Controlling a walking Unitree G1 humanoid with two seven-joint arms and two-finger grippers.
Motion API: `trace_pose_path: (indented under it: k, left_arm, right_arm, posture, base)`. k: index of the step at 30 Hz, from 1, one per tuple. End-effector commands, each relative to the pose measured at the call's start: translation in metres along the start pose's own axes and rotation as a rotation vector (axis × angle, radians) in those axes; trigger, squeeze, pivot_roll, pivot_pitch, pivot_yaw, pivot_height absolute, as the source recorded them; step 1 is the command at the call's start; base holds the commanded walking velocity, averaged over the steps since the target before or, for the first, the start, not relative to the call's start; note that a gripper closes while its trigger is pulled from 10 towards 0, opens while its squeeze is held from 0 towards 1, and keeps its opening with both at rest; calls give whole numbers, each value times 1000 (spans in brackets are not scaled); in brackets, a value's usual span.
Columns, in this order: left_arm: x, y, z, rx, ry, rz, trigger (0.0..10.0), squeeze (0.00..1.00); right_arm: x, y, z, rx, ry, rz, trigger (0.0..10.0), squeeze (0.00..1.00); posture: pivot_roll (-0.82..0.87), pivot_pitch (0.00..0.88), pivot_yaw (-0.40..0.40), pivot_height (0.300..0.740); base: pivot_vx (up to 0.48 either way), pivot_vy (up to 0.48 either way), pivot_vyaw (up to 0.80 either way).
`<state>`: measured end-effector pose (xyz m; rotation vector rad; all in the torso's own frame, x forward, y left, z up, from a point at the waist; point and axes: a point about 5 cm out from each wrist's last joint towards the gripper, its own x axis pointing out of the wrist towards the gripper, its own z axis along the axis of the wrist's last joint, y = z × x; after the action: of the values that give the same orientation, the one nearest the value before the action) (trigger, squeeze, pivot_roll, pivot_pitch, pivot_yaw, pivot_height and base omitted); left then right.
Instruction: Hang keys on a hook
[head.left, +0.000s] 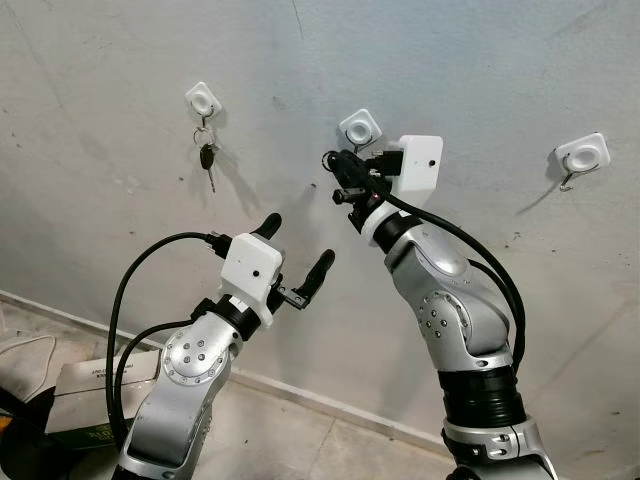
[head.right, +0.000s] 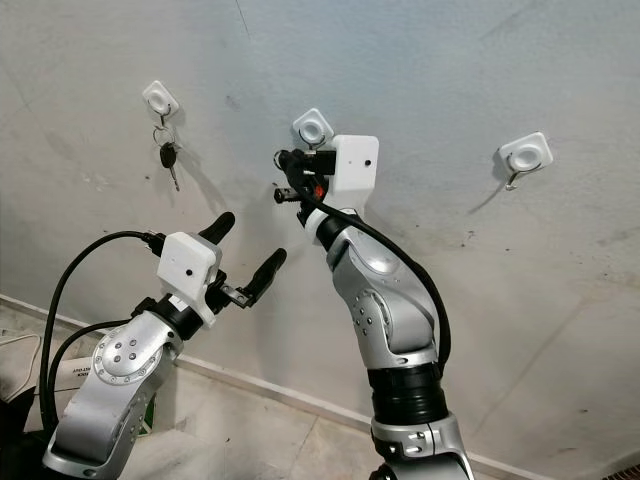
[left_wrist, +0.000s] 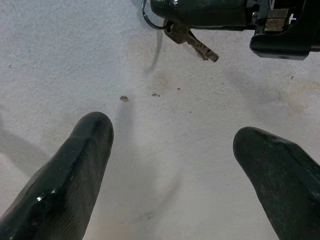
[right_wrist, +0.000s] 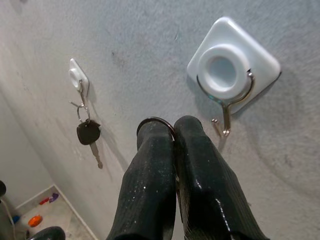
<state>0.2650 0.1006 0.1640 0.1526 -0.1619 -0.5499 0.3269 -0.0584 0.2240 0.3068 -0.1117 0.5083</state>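
Both arms are brushed silver metal with rounded joint housings, each housing ringed by small dark screws, and the right arm carries a ribbed black collar beneath its elbow housing. A white boxy camera module with one small dark dot sits at each wrist, and thick black cables loop from there down the arm. The left end effector (head.left: 294, 255) and right end effector (right_wrist: 172, 131) each have two long, glossy black, round-tipped fingers (left_wrist: 72, 172).

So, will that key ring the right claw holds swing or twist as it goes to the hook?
Probably yes. The right claw pinches only the thin ring, so the key hangs loose and may swing. The ring looks stiff but smooth; it could pivot against the hook.
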Motion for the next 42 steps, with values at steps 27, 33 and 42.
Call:
trace_pose_path:
  k: [27, 33, 42]
  left_arm:
    - [-1, 2, -1, -1, 15, 13, 10000, 0]
    - [-1, 3, -1, -2, 16, 14, 10000, 0]
    - [-1, 3, -1, -2, 18, 14, 10000, 0]
  right_arm:
    - [10, -3, 9, -56, -64, -67, 10000, 0]
    - [9, -8, 7, -64, -57, -86, 10000, 0]
    - [7, -12, 6, -68, -58, -101, 10000, 0]
  posture:
    - [97, 0, 30, 740]
    - [96, 0, 30, 740]
    - [97, 0, 32, 740]
  base:
    - [0, 0, 0]
    - [0, 0, 0]
    - [0, 0, 0]
